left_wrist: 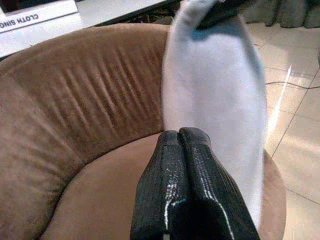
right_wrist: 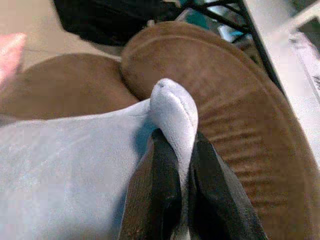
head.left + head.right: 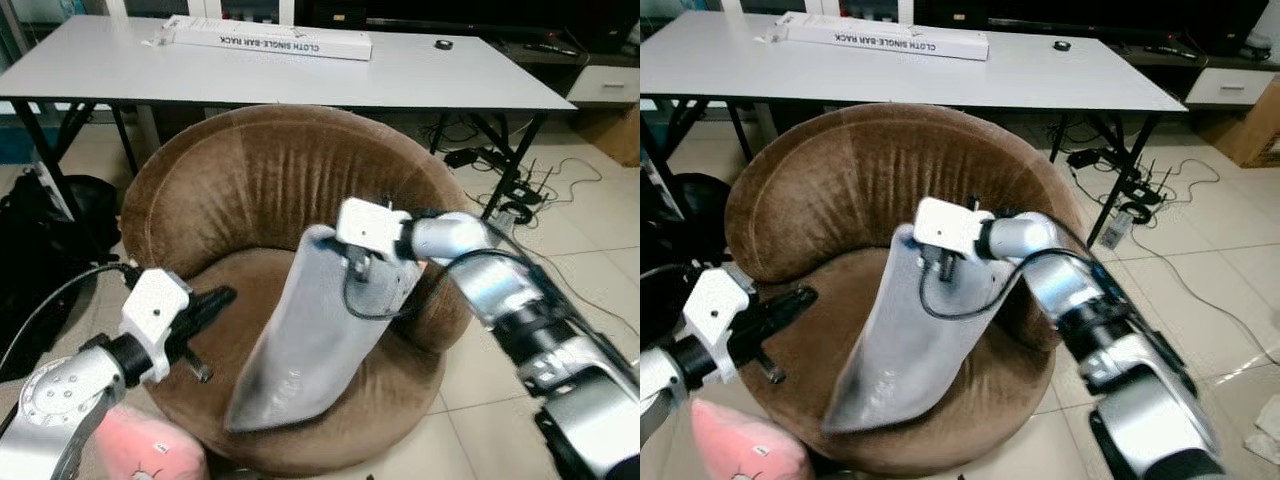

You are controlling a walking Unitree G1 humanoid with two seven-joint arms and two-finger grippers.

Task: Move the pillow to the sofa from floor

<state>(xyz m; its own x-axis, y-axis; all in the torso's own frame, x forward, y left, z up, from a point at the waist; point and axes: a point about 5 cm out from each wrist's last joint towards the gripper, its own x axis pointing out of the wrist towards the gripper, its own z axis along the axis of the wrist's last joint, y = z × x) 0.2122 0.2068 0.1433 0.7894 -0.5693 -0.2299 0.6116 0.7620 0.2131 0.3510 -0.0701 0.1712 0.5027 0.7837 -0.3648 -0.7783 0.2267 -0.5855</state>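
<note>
Nearest me, low on the left, a pink plush toy (image 3: 150, 450) lies on the floor, not my concern. Just beyond it my left pincer (image 3: 205, 305) hovers over the near-left edge of the brown round sofa (image 3: 200, 190), its two black fingers pressed together and gripping nothing, idle while the other arm works. Over the seat, my right pincer (image 2: 175, 190) is clamped on the top corner of the grey pillow (image 3: 300, 350), so the pillow hangs tilted with its bottom edge low by the seat's near rim. I judge a release would settle it there. Farther off stands the white worktop (image 3: 100, 70) with a long box (image 3: 270, 40).
</note>
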